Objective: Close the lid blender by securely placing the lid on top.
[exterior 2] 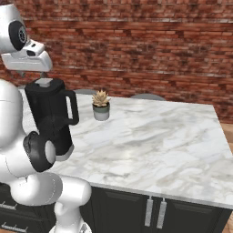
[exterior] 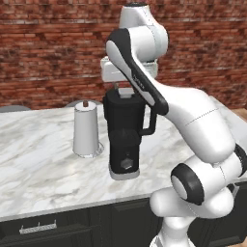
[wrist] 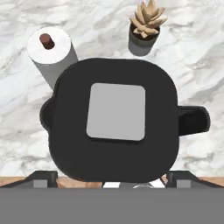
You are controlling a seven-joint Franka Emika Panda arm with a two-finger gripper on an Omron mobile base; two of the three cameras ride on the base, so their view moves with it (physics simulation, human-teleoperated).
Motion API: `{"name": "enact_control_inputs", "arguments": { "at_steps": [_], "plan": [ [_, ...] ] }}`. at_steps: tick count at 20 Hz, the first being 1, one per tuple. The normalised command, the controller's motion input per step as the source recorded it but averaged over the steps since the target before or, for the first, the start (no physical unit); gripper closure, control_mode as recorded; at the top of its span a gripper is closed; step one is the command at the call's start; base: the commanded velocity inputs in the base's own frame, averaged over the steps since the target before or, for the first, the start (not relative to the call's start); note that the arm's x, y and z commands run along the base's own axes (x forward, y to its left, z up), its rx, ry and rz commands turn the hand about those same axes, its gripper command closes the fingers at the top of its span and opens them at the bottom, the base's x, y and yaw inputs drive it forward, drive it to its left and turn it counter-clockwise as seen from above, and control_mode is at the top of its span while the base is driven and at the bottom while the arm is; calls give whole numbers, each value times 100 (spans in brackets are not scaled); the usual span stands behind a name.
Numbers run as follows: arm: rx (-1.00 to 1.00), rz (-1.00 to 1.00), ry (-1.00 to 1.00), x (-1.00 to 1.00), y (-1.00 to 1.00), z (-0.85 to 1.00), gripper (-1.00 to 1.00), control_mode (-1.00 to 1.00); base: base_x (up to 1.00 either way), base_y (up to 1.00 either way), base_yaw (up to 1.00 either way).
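Seated squarely on the blender (exterior: 124,135), the lid (wrist: 114,119) lies under the down-pointing hand; jaws' state unclear.

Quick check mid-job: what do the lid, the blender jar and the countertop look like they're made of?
The lid looks like matte black plastic with a flat light grey square inset, showing no shine. The blender jar reads as dark opaque plastic with a moulded side handle. The countertop looks like polished white marble, judging by its grey veining. All rendered, so tentative.
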Motion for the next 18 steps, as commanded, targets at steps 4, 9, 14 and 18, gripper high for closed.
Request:
{"name": "enact_control_inputs", "arguments": {
  "at_steps": [4,9,14,18],
  "plan": [
    [0,0,-23,-66,-4,7,-100,-100,0,0,0],
    [6,0,-25,-83,-39,0,-100,-100,0,0,0],
    [4,0,-25,-80,-42,2,-100,-100,0,0,0],
    [1,0,-17,-71,-34,1,-100,-100,0,0,0]
  ]
}}
